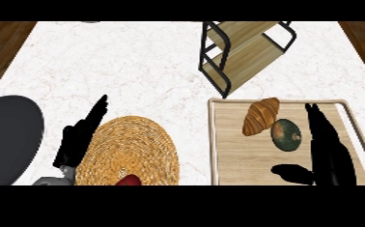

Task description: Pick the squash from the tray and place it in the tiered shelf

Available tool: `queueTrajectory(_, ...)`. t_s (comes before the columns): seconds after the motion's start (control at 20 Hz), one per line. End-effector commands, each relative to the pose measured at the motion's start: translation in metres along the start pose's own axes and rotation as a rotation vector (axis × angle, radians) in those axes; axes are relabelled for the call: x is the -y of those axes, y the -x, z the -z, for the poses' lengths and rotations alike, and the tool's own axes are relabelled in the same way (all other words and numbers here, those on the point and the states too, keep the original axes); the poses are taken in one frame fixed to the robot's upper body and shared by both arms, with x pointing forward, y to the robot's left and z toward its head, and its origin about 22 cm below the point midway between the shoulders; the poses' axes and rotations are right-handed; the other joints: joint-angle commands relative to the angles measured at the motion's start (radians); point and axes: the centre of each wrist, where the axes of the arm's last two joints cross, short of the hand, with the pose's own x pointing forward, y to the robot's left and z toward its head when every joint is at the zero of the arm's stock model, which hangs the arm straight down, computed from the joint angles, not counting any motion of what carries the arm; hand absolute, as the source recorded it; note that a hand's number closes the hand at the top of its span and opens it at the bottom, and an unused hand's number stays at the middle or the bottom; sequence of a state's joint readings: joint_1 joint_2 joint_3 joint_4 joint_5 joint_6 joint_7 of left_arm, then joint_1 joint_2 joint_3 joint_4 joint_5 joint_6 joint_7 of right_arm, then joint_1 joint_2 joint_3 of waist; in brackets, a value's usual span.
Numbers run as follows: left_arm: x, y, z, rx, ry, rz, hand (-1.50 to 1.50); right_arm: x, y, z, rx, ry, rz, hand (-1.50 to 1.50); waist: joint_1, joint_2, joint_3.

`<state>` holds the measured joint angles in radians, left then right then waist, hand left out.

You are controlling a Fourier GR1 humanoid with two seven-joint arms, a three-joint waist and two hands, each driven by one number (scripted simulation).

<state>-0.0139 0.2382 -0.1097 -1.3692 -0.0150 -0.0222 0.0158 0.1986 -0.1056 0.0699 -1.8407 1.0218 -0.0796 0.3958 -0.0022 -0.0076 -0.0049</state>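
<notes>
A dark green squash lies on the wooden tray at the lower right, close beside a brown croissant. My right hand hovers over the tray just right of the squash, fingers straight and pointing away, thumb spread out below the squash; it holds nothing. The tiered shelf, black frame with wooden levels, stands at the top behind the tray. My left hand rests open at the lower left, fingers up.
A round woven mat lies at the lower middle with a red object at its near edge. A dark grey round object sits at the left edge. Brown wooden floor shows past the marble counter's far corners.
</notes>
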Motion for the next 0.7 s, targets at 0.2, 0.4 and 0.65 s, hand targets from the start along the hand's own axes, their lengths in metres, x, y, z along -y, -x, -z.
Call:
queueTrajectory(0.2,0.000,0.008,0.008,-0.040,0.008,-0.024,0.00,-0.026,0.008,0.022,-0.011,-0.038,-0.016,1.50,0.002,0.008,0.005)
queueTrajectory(0.4,0.006,-0.012,0.012,-0.033,0.013,0.001,0.00,-0.021,0.006,0.038,0.115,-0.021,-0.013,1.50,0.003,0.008,0.005)
queueTrajectory(0.65,-0.001,0.002,-0.010,-0.001,0.007,0.000,0.00,-0.030,-0.019,0.033,0.113,0.027,-0.015,1.50,0.005,0.007,0.005)
